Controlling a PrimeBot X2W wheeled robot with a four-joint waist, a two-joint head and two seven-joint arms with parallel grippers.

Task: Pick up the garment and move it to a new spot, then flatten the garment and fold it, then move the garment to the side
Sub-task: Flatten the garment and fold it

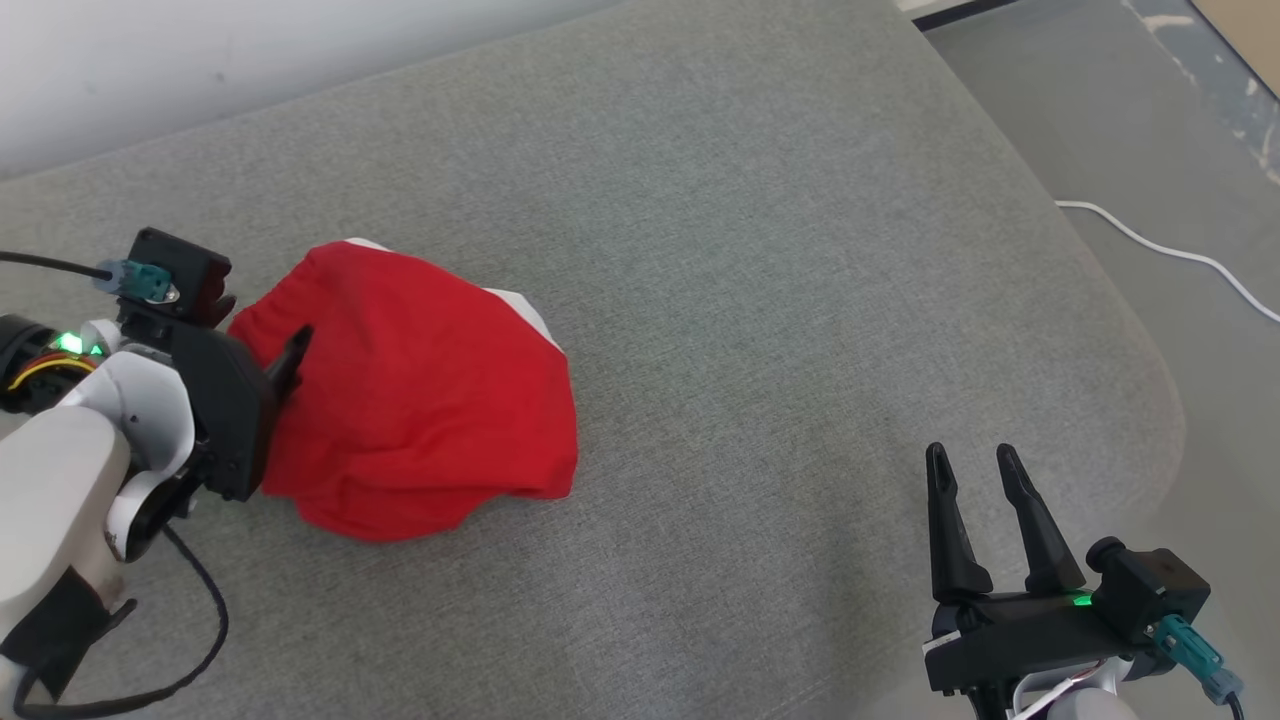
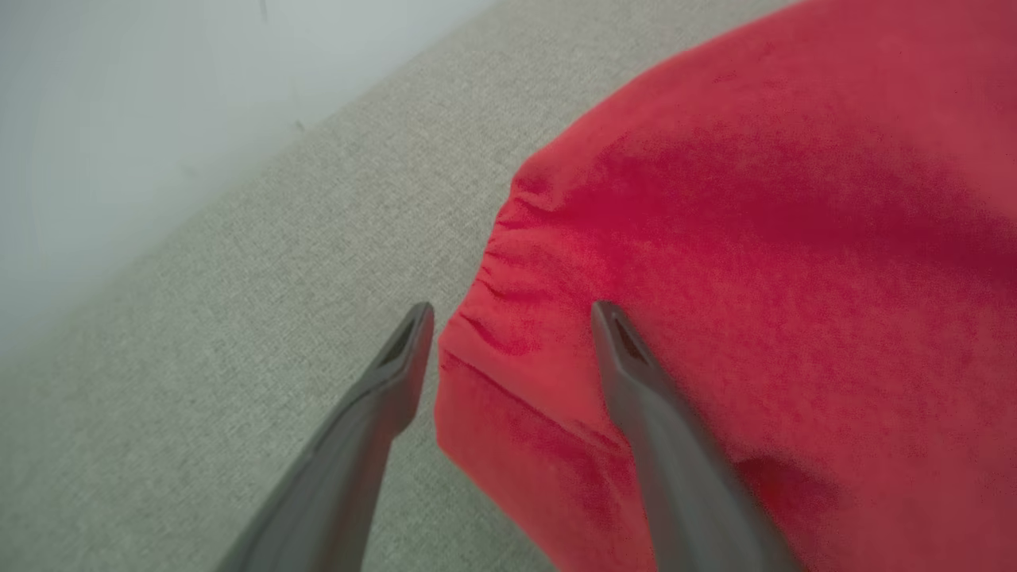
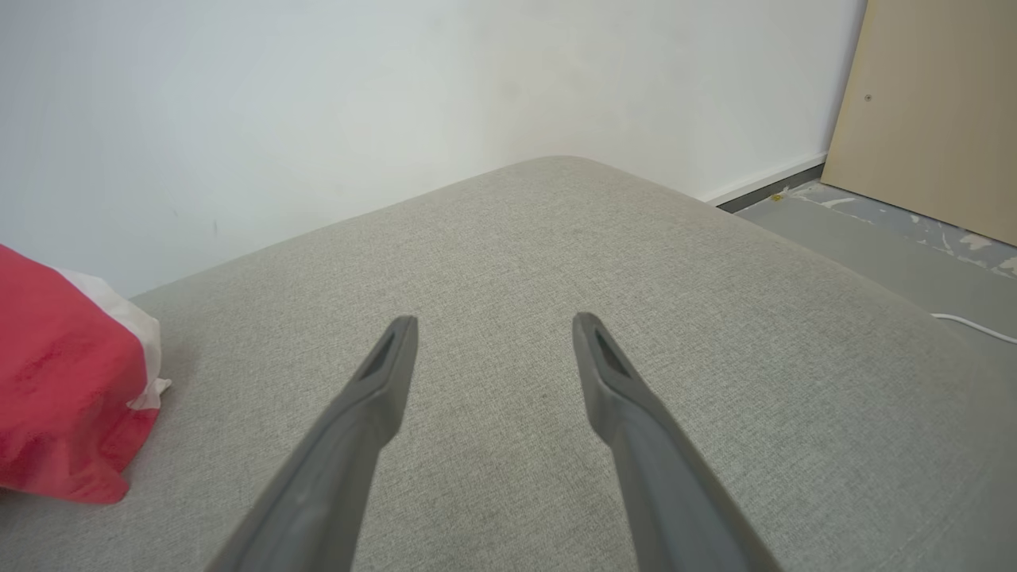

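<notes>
Left pincer [image 2: 512, 314] spread, astride the garment's [image 2: 755, 238] gathered hem: one finger over red cloth, the other over bare cushion [image 2: 238, 318]. Garment lies bunched near the cushion's left edge, with a white layer peeking out beneath. Right pincer [image 1: 972, 460] spread, empty, near the front right corner, well apart. Risk: closing here may nip a single layer, so the cloth slips free or lifts in a wad; the outer finger might snag the upholstery.

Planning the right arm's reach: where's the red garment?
In the head view, the red garment lies bunched on the left of the grey cushion, at the left gripper.
</notes>
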